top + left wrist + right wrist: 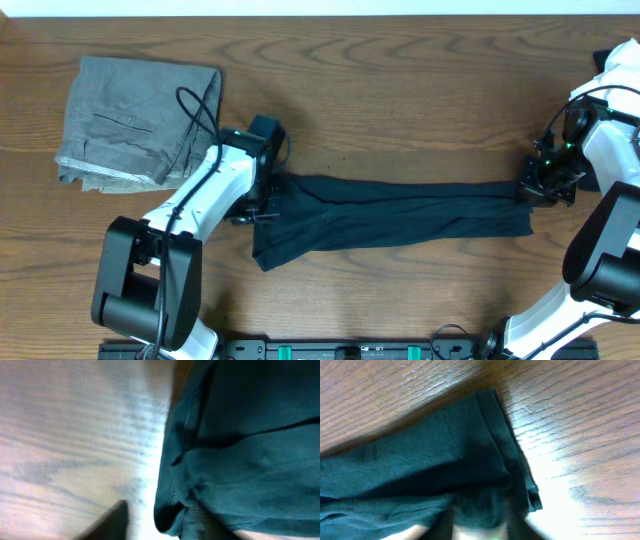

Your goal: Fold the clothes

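Your dark shirt (400,215) lies across the middle of the surface (400,90), pulled out into 1 long, narrow band running from left to right. It is gathered into folds along its length. Its left end spreads wider, with a flap reaching toward the near edge of the surface.

Your left gripper (268,195) is at the shirt's left end, open over the bunched cloth there. In the left wrist view the shirt (240,450) fills the right half and bare wood shows on the left. A rolled edge of cloth shows at the left gripper (160,527), between 1 dark finger (112,520) at the lower left and a 2nd that is blurred and mostly covered by cloth.

Your right gripper (532,188) is at the opposite end, partly open at the shirt's right edge. In the right wrist view the shirt (420,460) comes in from the left and ends in a stitched hem running down the picture. The cloth just inside that hem is at the right gripper (477,522), whose fingers are blurred at the bottom of the frame.

The 2 grippers are well apart, with the shirt spanning the gap between them.

Your grey trousers (140,125) sit folded in a stack at the far left corner of the surface, apart from the shirt.
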`<state>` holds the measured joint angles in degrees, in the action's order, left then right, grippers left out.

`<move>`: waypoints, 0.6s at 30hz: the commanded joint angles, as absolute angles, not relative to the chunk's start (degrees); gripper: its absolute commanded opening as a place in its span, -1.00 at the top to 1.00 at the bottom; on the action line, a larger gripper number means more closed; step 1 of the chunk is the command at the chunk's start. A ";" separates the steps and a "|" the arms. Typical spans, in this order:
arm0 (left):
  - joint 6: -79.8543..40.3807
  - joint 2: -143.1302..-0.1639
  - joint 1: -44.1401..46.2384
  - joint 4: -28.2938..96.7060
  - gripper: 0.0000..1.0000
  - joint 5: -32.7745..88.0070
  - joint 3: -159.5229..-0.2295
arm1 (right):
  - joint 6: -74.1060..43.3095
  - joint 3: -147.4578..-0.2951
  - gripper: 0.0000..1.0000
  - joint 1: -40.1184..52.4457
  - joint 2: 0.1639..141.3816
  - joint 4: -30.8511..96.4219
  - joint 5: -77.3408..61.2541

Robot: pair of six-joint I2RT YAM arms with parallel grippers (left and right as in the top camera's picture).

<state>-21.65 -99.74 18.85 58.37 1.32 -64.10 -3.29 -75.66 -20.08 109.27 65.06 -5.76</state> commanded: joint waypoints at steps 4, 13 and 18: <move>-20.60 -99.26 18.68 62.52 -0.14 0.80 -67.22 | -3.79 -78.91 -0.09 -20.18 108.31 66.78 -8.43; -20.64 -99.18 18.74 68.14 -0.12 2.44 -83.46 | 0.49 -93.34 -0.02 -18.06 108.31 74.28 -18.96; -20.64 -99.70 19.09 63.02 0.24 10.50 -80.82 | 0.36 -90.74 0.97 -15.29 108.40 74.56 -15.64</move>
<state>-21.02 -99.53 18.87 64.03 5.17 -82.50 -0.10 -92.47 -16.91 108.84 74.46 -16.19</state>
